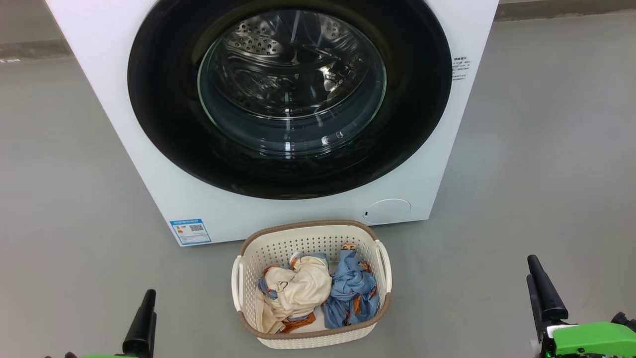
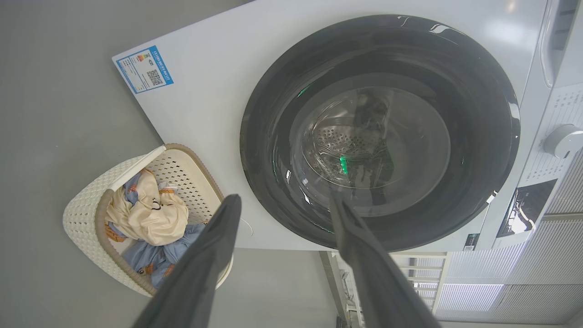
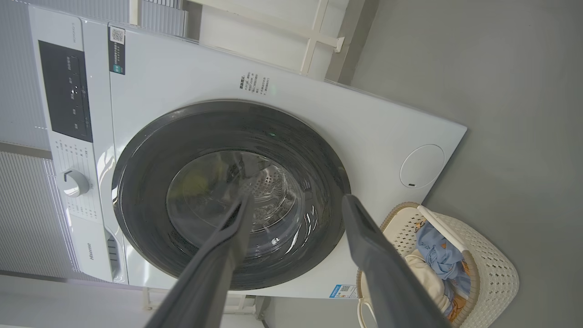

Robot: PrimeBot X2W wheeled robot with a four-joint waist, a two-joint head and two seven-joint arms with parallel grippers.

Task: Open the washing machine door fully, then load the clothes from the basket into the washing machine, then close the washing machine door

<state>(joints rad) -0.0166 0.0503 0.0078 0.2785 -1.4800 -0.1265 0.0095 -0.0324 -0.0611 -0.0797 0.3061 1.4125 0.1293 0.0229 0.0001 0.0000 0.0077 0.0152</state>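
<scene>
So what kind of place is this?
Probably a laundry area, perhaps a test room: a white front-loading washing machine stands on a grey floor, with a basket of clothes in front of it.

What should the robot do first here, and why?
Probably reach toward the rim of the washing machine door to pull it open. It is shut, the clothes lie in the basket, and the left gripper and right gripper are open and hold nothing.

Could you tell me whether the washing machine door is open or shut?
Shut: the washing machine door lies flush against the washing machine, drum visible through its glass.
</scene>
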